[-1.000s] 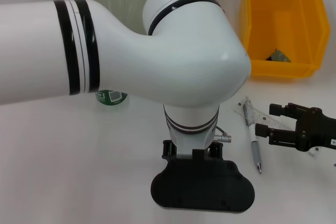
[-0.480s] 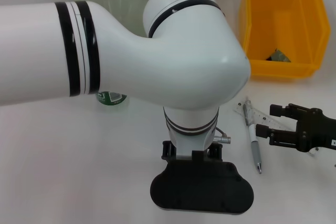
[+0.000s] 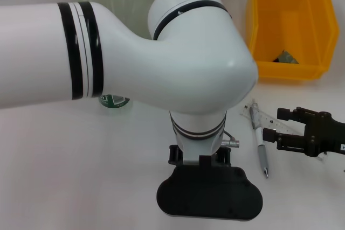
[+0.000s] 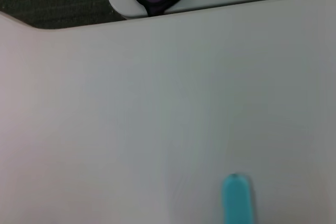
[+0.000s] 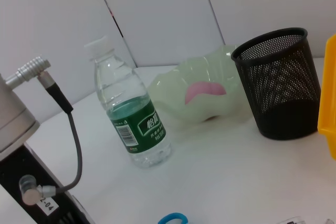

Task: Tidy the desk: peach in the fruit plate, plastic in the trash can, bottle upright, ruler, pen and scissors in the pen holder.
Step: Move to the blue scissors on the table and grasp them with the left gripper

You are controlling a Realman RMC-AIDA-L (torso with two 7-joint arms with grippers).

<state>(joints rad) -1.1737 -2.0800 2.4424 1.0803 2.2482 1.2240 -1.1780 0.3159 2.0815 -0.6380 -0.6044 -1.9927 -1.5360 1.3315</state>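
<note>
Right gripper (image 3: pixel 274 128) hovers, jaws spread, beside the pen (image 3: pixel 260 146) and ruler (image 3: pixel 269 119) on the surface's near right – likely the stationery step; next, close on one – left jaws' state untellable

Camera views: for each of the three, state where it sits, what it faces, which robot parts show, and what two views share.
Head view: sits high, looks forward and down at the table; the left arm fills the middle, the right gripper sits by the pen and ruler, before the yellow bin.
Left wrist view: looks at bare table and a turquoise handle; no fingers show.
Right wrist view: looks level across the table at the bottle, fruit plate and black mesh holder; the left arm's wrist shows.
Shared: head and right wrist views both show the bottle and fruit plate.
</note>
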